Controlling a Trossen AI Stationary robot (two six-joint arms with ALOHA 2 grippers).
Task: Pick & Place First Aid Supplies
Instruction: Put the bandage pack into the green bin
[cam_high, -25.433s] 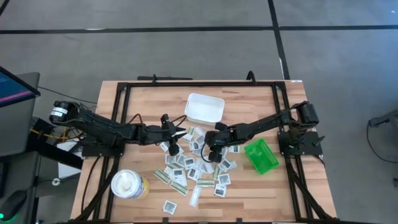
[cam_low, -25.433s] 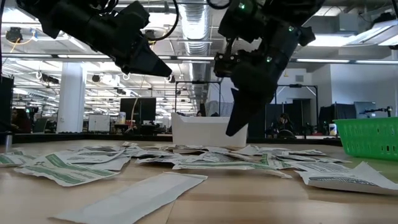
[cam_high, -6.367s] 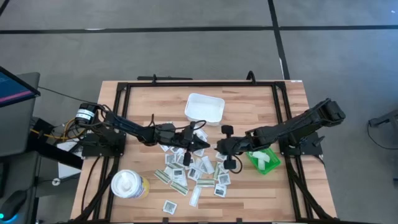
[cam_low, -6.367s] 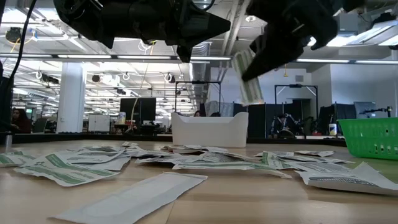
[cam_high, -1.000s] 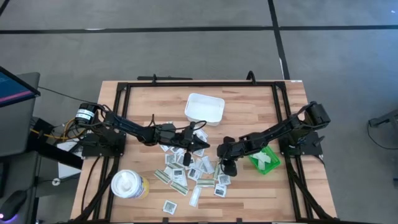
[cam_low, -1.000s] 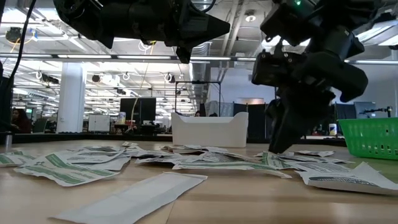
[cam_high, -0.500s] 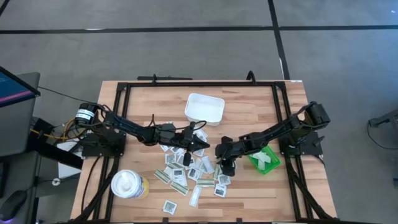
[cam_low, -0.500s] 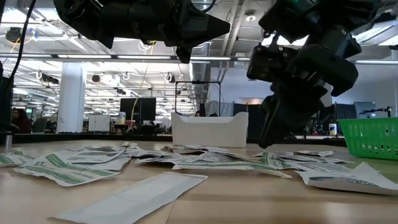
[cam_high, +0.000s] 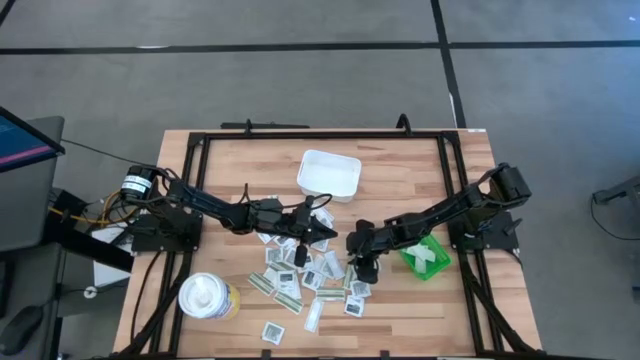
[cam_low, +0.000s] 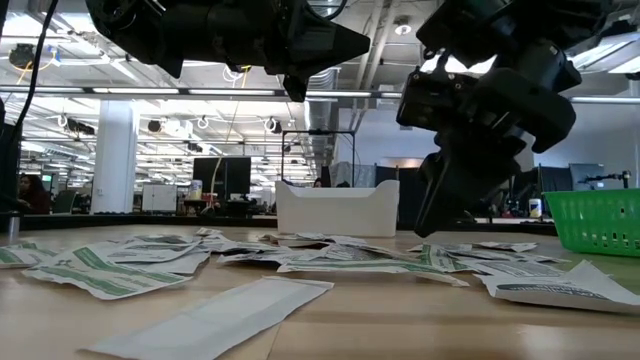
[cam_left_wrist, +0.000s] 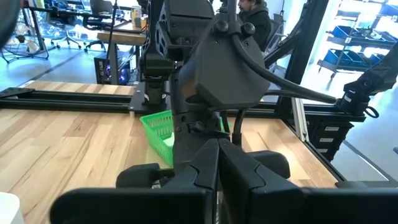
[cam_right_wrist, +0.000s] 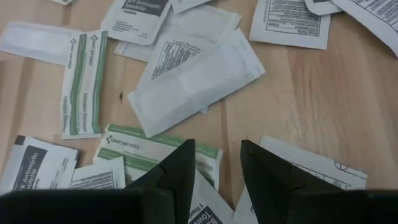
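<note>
Pale wooden worktop strewn with first aid supplies: square white packets with dark print and narrow white-and-green strips, spread loosely in front of the white tray, on the side away from the worktop's far edge. Several overlapping, others lying apart nearer the front edge.

Right tool lowered over the edge of the scatter closest to the green bin, between tray and bin but nearer the bin. Fingers parted, nothing between them; directly beneath, a green-banded strip and printed packets flat on the wood. Whether the tips touch the packets, cannot tell.

Left tool held above the scatter just in front of the tray, pointing toward the right arm. Clenched tight, fingers pressed together, nothing seen gripped.

Green bin to the tray's right, beside the right arm, with a white piece inside. White round container well to the left of the tray, near the front corner.
</note>
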